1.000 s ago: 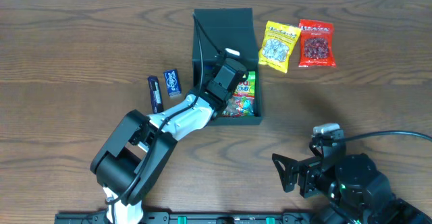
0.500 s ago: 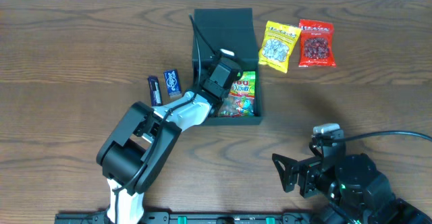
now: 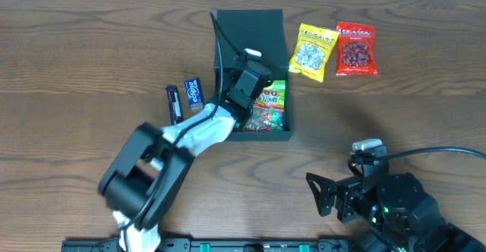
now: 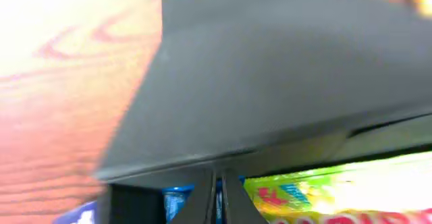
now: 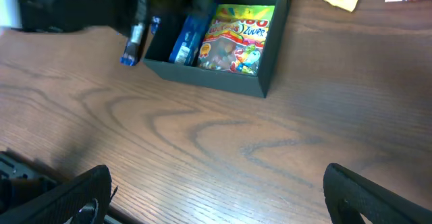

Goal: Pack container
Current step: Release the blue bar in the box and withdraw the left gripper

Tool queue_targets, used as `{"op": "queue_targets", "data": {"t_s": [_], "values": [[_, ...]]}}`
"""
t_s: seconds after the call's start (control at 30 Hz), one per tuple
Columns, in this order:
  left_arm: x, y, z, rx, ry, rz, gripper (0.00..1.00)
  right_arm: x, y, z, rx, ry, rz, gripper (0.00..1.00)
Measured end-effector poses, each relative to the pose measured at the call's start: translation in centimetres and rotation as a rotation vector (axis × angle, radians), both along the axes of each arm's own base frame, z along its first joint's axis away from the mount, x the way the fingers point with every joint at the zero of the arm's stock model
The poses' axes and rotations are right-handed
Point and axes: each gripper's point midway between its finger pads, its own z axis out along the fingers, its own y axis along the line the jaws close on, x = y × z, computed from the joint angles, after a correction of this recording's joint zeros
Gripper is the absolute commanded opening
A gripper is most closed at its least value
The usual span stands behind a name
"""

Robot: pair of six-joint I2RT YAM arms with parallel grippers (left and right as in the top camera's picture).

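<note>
Overhead: the container sits at the far middle of the table, with its flap lid raised at the far side; inside lies a colourful candy bag; the left gripper reaches into the box on the left side, and its fingers are hidden here. A yellow packet and a red packet lie just right of the box; two small blue packets lie to its left. The right gripper rests near the front edge, well apart from the box.

Left wrist: blurred; the two fingers are pressed almost together, with only a thin slit between them, under the dark lid.

Right wrist: the right gripper's fingers are spread wide above bare wood; a blue packet stands beside the candy bag in the box.
</note>
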Motion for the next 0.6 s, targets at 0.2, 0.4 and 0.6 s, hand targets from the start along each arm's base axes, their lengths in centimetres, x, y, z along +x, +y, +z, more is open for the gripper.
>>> {"op": "queue_targets", "data": {"t_s": [0.2,0.4,0.6], "values": [[-3.3,1.9,10.2,-0.046,-0.067,-0.009,0.06,0.0,0.0,0.0,0.001,-0.001,0.0,0.99],[-7.4,5.1,14.1,-0.083,-0.037,0.035,0.06,0.0,0.0,0.0,0.0,0.0,0.0,0.99],[-11.8,8.4,15.3,-0.136,0.044,0.103,0.06,0.0,0.0,0.0,0.0,0.001,0.0,0.99]]}}
